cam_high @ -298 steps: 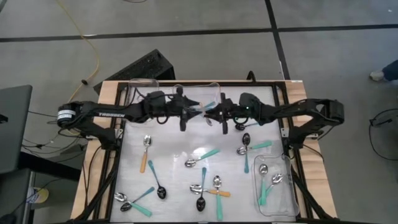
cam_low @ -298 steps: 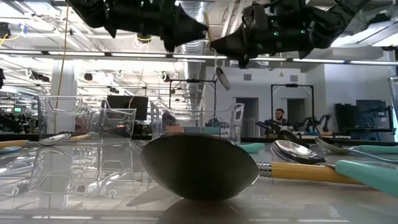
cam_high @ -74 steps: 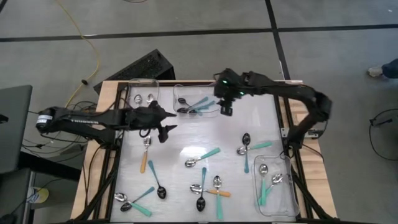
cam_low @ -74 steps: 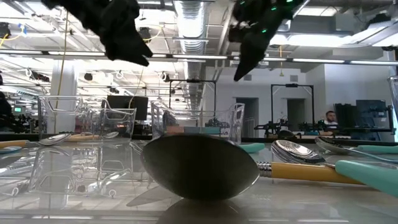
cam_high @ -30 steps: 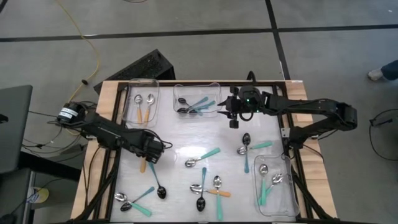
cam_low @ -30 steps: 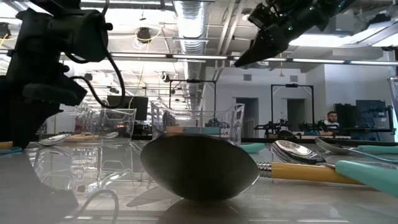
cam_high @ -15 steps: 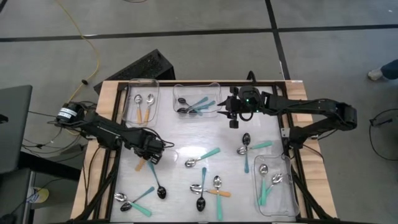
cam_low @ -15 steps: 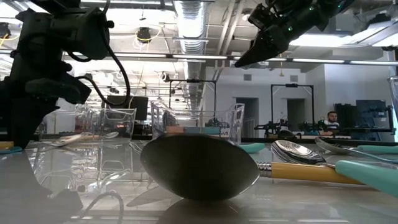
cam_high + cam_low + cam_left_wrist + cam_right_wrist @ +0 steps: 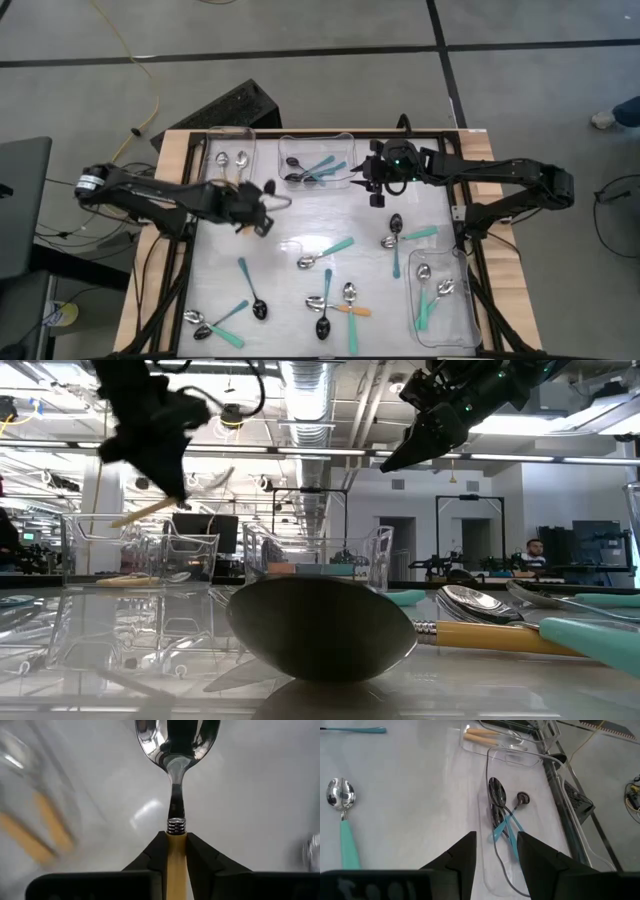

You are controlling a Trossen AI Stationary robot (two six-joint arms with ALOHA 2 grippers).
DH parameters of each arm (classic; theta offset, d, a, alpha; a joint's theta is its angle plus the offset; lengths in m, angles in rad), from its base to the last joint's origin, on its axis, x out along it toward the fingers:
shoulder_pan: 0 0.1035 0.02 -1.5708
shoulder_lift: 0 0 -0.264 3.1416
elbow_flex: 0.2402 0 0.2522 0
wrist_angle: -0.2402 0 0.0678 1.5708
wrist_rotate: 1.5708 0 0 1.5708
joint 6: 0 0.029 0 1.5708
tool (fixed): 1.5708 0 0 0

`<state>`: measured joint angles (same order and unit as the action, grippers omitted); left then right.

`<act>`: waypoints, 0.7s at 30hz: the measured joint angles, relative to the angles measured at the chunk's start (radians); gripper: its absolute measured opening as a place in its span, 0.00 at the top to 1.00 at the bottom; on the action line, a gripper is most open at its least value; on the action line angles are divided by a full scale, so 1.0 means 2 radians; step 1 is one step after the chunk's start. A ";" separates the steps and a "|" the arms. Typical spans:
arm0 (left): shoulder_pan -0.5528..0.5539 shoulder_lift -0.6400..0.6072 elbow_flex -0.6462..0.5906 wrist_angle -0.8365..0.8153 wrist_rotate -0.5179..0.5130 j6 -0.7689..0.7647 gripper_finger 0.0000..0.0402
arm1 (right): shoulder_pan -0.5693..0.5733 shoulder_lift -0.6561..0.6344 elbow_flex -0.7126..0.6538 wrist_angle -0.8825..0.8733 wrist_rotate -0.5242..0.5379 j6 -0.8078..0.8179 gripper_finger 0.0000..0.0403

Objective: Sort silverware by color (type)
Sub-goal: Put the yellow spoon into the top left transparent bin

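The left hand (image 9: 262,207) is clamped on the orange-handled spoon (image 9: 175,795) and holds it off the desk (image 9: 300,235); its fingers (image 9: 154,855) pinch the handle just behind the metal collar, so the bowl points straight out ahead of the hand. It hangs just on the near, right side of the far-left bin (image 9: 229,172), and that bin already holds two orange-handled spoons (image 9: 232,170). The drop, as I judge it, calls for a short move toward the far left so the spoon's long axis lines up with the bin.

The right hand (image 9: 375,190) waits with its fingers apart and nothing between them, just right of the far-middle bin (image 9: 318,163), which holds dark-bowled spoons with blue handles (image 9: 501,812). The near-right bin (image 9: 440,296) holds silver spoons with teal handles (image 9: 432,290). More spoons lie loose on the desk toward the near side, among them a teal one (image 9: 326,252) near the middle.
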<state>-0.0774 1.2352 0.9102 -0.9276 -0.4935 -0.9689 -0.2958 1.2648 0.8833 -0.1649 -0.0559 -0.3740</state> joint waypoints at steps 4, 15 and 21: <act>0.077 -0.016 0.033 -0.033 -0.031 0.047 0.94 | 0.000 0.000 0.000 0.000 0.000 0.001 0.59; 0.351 -0.011 0.044 -0.053 0.044 0.206 0.93 | 0.014 0.000 0.000 -0.013 0.000 0.014 0.59; 0.406 0.001 0.040 -0.057 0.077 0.236 0.93 | 0.018 0.000 0.000 -0.016 0.000 0.013 0.59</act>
<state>0.7336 1.2379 0.9909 -1.0419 -0.3397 -0.4968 -0.2607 1.2648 0.8829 -0.1978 -0.0566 -0.3485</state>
